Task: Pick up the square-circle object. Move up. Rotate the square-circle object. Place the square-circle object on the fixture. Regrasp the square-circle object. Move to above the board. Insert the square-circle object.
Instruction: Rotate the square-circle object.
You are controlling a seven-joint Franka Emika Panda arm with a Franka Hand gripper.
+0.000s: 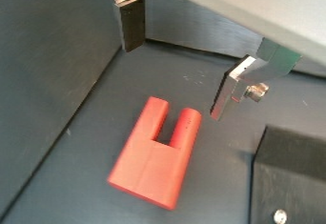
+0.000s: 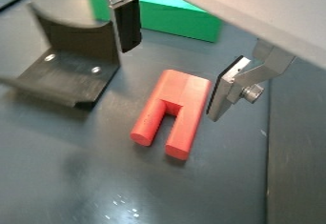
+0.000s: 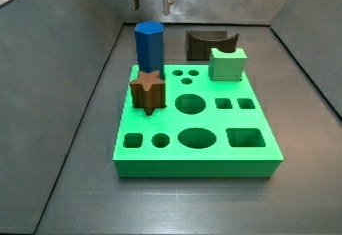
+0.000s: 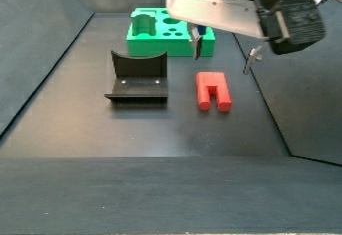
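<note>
The square-circle object (image 2: 173, 113) is a small red piece with a blocky square end and two short prongs. It lies flat on the dark floor in both wrist views (image 1: 155, 156) and in a side view (image 4: 213, 89). My gripper (image 2: 173, 83) is open and empty and hangs well above the piece, with a finger to either side of it (image 1: 176, 80) (image 4: 222, 51). The dark fixture (image 2: 71, 61) with its curved notch stands beside the piece (image 4: 138, 76). The green board (image 3: 194, 129) lies beyond it (image 4: 160, 29).
A tall blue prism (image 3: 148, 44), a brown star peg (image 3: 147, 89) and a pale green notched block (image 3: 227, 64) stand on the board. Grey walls close in the floor. The fixture's base plate (image 1: 299, 171) lies close to the piece.
</note>
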